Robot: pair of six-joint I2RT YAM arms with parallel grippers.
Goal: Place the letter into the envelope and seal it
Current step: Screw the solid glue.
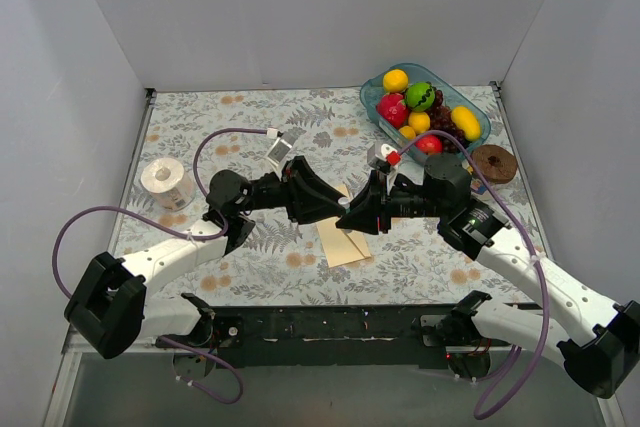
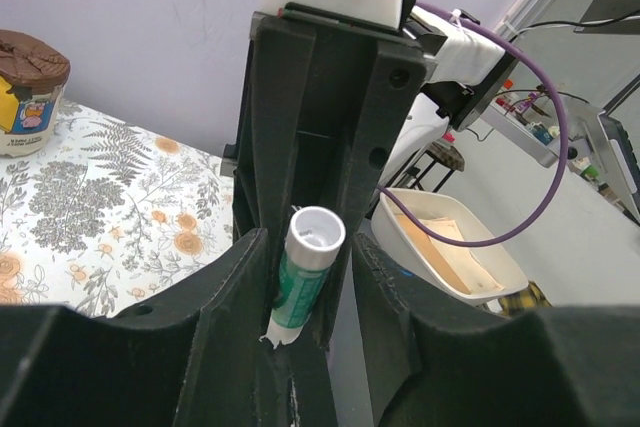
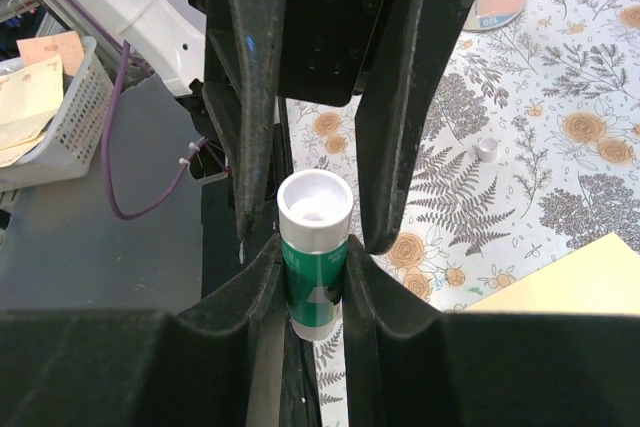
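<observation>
Right gripper point(image 3: 312, 249) clamping a green glue stick point(image 3: 314, 292), left gripper point(image 2: 308, 247) bracketing its white end, unclear whether pinching, envelope point(image 1: 347, 245) lying flat on the floral table point(image 1: 250, 117) beneath both grippers

- Top view: bright, even overhead light falls on the fern-and-flower printed tablecloth point(image 1: 250, 117); shadows there are soft and faint.
- Small glints sit on the glossy plastic fruit point(image 1: 420, 97) at 1 o'clock.
- Wrist views: the green-and-white plastic glue stick point(image 3: 314, 267) is sharp at centre; the matte black plastic fingers point(image 3: 150, 367) at 6 o'clock are blurred, dark masses.
</observation>
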